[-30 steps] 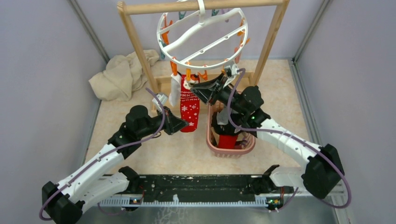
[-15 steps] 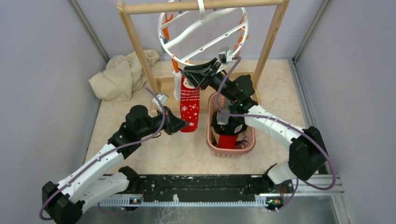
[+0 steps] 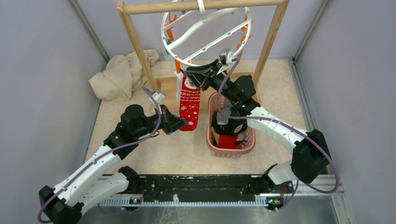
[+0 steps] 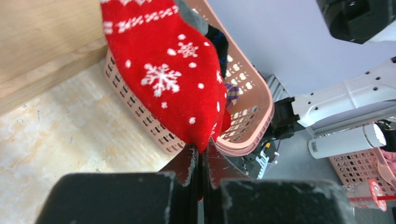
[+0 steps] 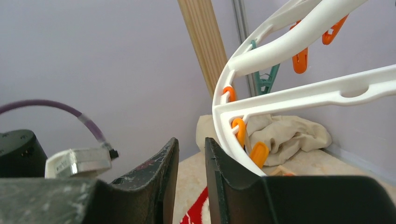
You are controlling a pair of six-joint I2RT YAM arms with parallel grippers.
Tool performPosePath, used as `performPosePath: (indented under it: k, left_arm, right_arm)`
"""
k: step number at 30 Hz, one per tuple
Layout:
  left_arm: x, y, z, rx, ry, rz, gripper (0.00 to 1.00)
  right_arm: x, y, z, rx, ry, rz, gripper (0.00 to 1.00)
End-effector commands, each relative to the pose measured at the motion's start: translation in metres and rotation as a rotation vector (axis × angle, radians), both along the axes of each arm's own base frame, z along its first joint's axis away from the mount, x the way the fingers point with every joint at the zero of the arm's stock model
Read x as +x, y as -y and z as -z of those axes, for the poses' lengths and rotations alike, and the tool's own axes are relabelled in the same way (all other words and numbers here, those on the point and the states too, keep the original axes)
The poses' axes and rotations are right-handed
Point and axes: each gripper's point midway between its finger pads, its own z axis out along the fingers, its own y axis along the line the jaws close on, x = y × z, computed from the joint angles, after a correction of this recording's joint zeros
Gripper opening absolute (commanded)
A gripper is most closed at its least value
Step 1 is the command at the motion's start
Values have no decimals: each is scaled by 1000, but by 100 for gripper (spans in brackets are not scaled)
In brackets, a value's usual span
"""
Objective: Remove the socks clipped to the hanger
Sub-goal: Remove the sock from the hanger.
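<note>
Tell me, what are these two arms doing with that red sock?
They are working a red snowflake sock off the round white clip hanger that hangs from a wooden rack. The left gripper is shut on the sock's toe. The right gripper, slightly open, is up at the hanger's ring near the sock's top. The sock is not off yet. Other socks lie in the pink basket.

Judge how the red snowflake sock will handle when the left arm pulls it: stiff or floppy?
Probably floppy: the red sock hangs limp from the hanger, its toe squashed thin in the shut left end effector. Likely light, being small, thin fabric; its fuzzy knit should resist slipping.
</note>
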Motion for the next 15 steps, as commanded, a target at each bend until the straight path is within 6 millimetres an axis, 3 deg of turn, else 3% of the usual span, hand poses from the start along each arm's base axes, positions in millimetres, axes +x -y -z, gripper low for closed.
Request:
performPosePath:
  k: [1, 9, 15]
  left_arm:
    - [-13, -1, -41, -52, 67, 46, 0]
    - [-22, 1, -60, -41, 60, 95, 2]
    - [-27, -1, -69, -43, 60, 108, 2]
  right_arm:
    - [-26, 10, -24, -13, 109, -18, 28]
    - [-35, 9, -17, -70, 119, -54, 36]
    - [-38, 9, -13, -96, 117, -67, 37]
